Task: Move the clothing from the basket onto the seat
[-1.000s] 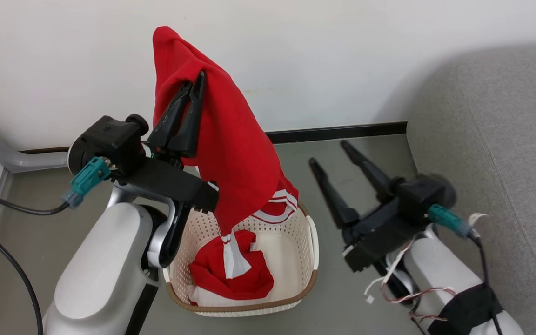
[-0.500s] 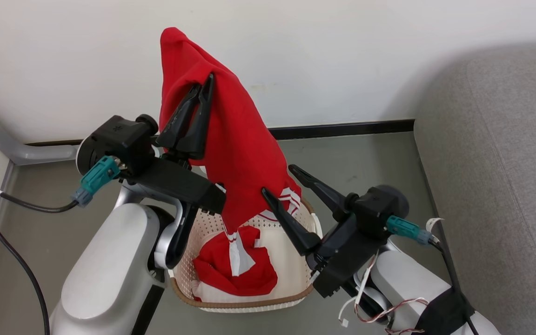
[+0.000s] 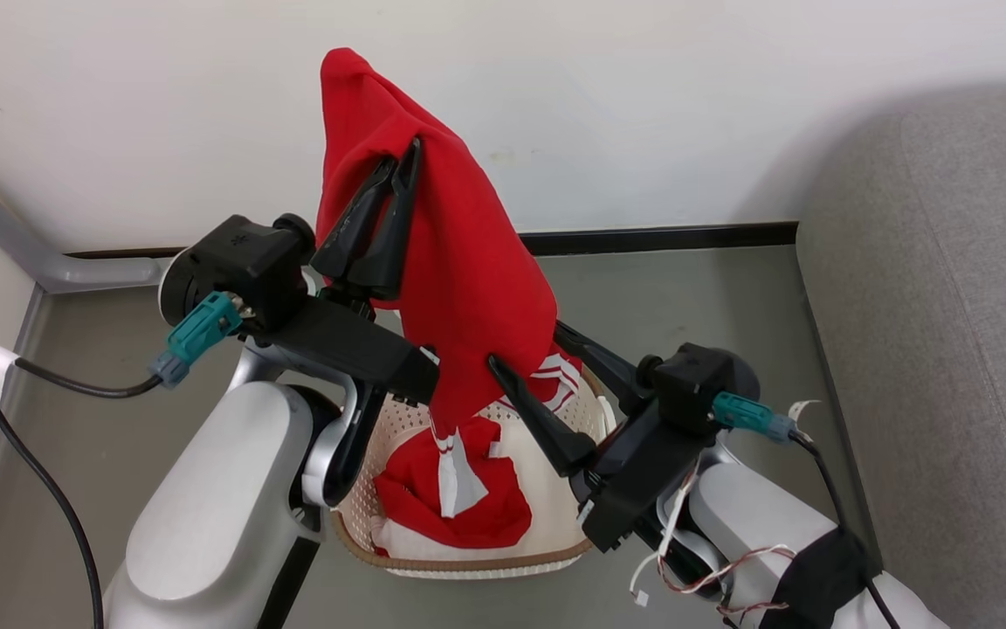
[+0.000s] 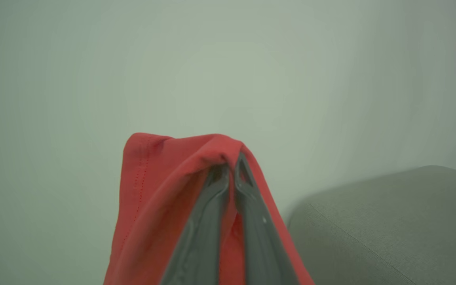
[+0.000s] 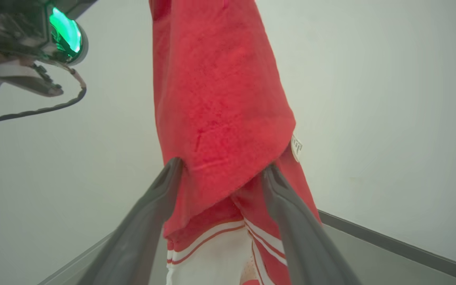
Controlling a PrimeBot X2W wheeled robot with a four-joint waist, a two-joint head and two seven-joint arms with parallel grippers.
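My left gripper (image 3: 404, 153) is shut on a red piece of clothing (image 3: 468, 262) and holds it high above the basket (image 3: 468, 561); the cloth hangs down with its striped hem over the basket's back rim. In the left wrist view the shut fingers (image 4: 230, 164) pinch a red fold (image 4: 152, 190). My right gripper (image 3: 525, 342) is open, its two fingers on either side of the hanging cloth's lower part. The right wrist view shows those fingers (image 5: 224, 165) flanking the red cloth (image 5: 220, 99). Another red-and-white piece (image 3: 433, 511) lies in the basket. The grey seat (image 3: 948, 306) is at the right.
A white wall with a black baseboard (image 3: 660, 238) stands behind the basket. A grey pipe (image 3: 31, 253) and a black cable (image 3: 40, 489) run along the left. Grey floor (image 3: 713, 297) lies between basket and seat.
My right gripper has swung left from beside the basket and now straddles the hanging cloth, still open. The left gripper keeps its hold; the camera has shifted slightly.
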